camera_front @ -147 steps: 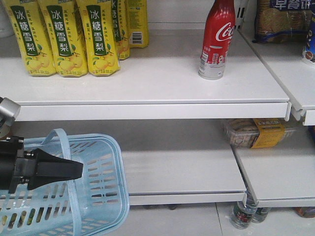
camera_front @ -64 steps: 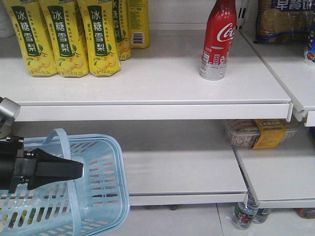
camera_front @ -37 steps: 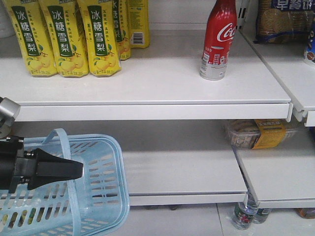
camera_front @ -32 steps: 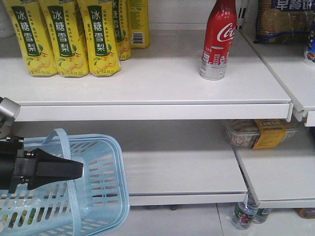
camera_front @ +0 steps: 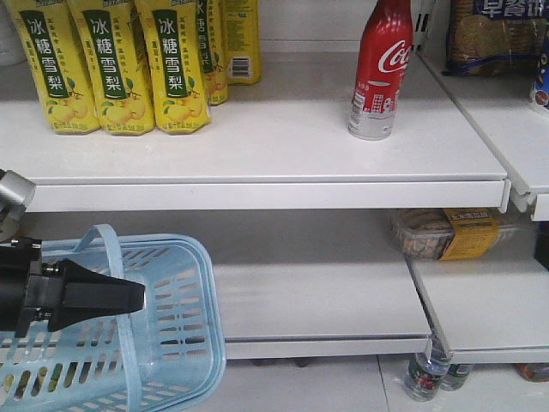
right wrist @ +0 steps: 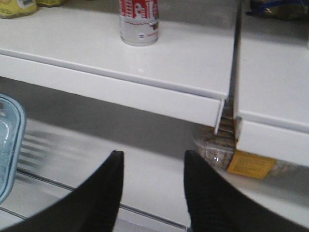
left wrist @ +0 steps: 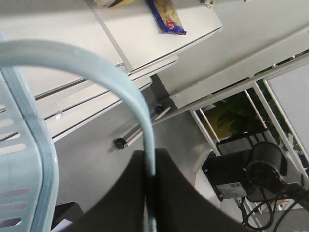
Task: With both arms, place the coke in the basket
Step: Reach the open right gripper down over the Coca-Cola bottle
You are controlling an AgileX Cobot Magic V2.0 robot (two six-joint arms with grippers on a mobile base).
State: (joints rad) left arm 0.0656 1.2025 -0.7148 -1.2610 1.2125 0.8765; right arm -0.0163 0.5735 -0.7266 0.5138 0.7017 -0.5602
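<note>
At the lower left, the basket is held up in front of the lower shelf. Its thin handle is pinched between the closed jaws of the left gripper; in the left wrist view the strap is seen running straight into the shut fingers. A swing or slip of the basket on so narrow a strap is judged possible.

Yellow bottles are ranked at the left end of the upper shelf. The coke stands alone toward that shelf's right end, set back from the front edge and well apart from the basket below.

In the right wrist view, the right gripper is seen with its jaws spread and nothing between them, low in front of the shelves, with the coke above and ahead.

A tall, narrow bottle on a small base is judged easy to topple. It could be knocked over by one finger arriving before the other, and a clip against the shelf's front edge is possible on the way up. A slip on the smooth, contoured body is also conceivable.

The coke's long axis is vertical: grey base on the shelf, neck upward, white script turned to the front and right.
</note>
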